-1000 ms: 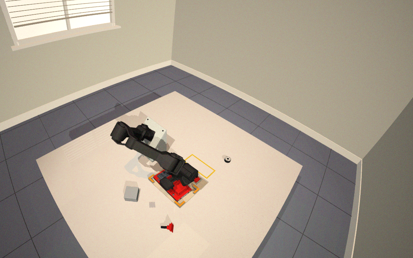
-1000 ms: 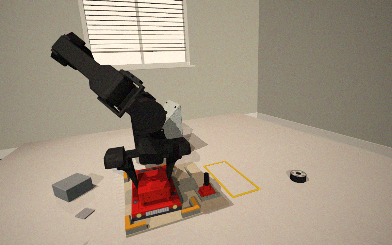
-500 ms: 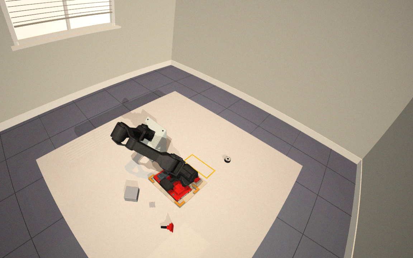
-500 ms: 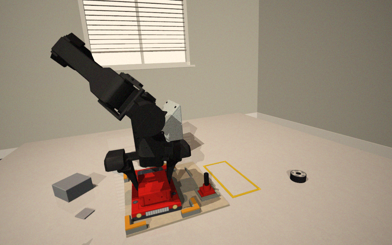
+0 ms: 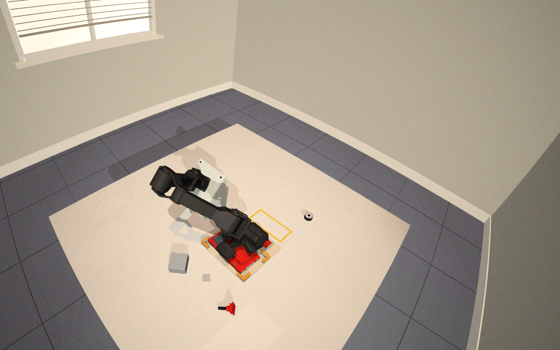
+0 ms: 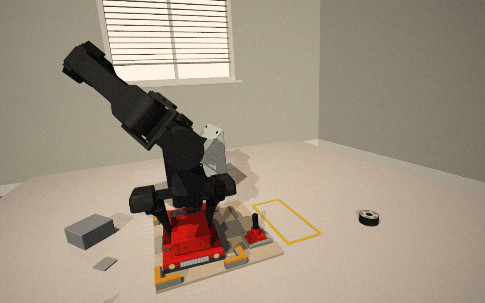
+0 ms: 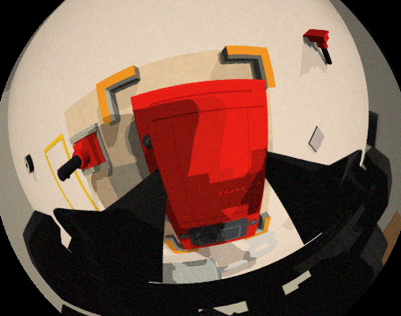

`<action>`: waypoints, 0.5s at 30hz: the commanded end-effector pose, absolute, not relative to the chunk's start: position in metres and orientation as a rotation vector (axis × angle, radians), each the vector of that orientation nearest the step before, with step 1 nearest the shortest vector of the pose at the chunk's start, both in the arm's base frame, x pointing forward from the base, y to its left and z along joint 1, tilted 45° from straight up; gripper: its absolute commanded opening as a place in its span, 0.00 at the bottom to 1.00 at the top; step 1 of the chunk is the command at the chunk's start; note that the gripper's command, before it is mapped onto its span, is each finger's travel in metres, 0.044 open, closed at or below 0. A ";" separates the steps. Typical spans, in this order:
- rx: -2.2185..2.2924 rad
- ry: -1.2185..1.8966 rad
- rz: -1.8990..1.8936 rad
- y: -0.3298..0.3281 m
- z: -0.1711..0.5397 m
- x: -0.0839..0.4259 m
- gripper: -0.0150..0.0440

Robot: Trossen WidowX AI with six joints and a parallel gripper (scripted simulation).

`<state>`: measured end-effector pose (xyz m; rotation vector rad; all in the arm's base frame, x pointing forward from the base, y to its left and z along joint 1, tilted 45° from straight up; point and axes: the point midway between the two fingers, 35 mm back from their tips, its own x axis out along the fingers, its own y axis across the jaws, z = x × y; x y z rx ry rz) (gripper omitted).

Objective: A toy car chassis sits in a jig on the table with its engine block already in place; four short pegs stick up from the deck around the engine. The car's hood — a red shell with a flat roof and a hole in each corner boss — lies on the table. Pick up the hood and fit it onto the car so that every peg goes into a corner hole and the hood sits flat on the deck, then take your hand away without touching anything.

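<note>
The red hood [image 5: 243,253] [image 6: 189,226] [image 7: 226,149] is upright over the red chassis [image 6: 168,259] [image 7: 153,163], low at its deck. My gripper [image 6: 189,228] [image 7: 213,165] is shut on the hood, one black finger against each side, pointing down. The chassis sits between orange corner brackets [image 6: 235,258] [image 7: 105,98] of the jig [image 6: 199,275] [image 7: 178,66]. The engine block is hidden under the hood. The pegs and corner holes cannot be made out, so I cannot tell whether the hood rests fully flat.
A red part with a black post [image 6: 254,235] [image 7: 94,149] stands in a holder beside the chassis. A similar part [image 5: 231,308] [image 7: 318,36] lies farther off. A grey block [image 5: 178,263] [image 6: 88,230], a thin tile [image 6: 105,263], a wheel [image 5: 308,216] [image 6: 368,218] and a yellow outline [image 6: 300,217] are around.
</note>
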<state>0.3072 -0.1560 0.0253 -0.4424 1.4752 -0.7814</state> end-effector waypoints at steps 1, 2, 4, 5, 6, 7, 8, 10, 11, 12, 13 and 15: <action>-0.442 1.475 -0.782 -0.156 0.025 0.307 0.57; -0.442 1.475 -0.782 -0.156 0.025 0.307 0.61; -0.442 1.475 -0.782 -0.156 0.025 0.307 0.70; -0.442 1.475 -0.782 -0.156 0.025 0.307 0.74; -0.442 1.475 -0.782 -0.156 0.025 0.307 0.79; -0.442 1.475 -0.782 -0.156 0.025 0.307 0.83; -0.442 1.475 -0.782 -0.156 0.025 0.307 0.88; -0.442 1.475 -0.782 -0.156 0.025 0.307 0.97; -0.442 1.475 -0.782 -0.156 0.025 0.307 1.00; -0.442 1.475 -0.782 -0.156 0.025 0.307 1.00; -0.442 1.475 -0.782 -0.156 0.025 0.307 1.00; -0.442 1.475 -0.782 -0.156 0.025 0.307 1.00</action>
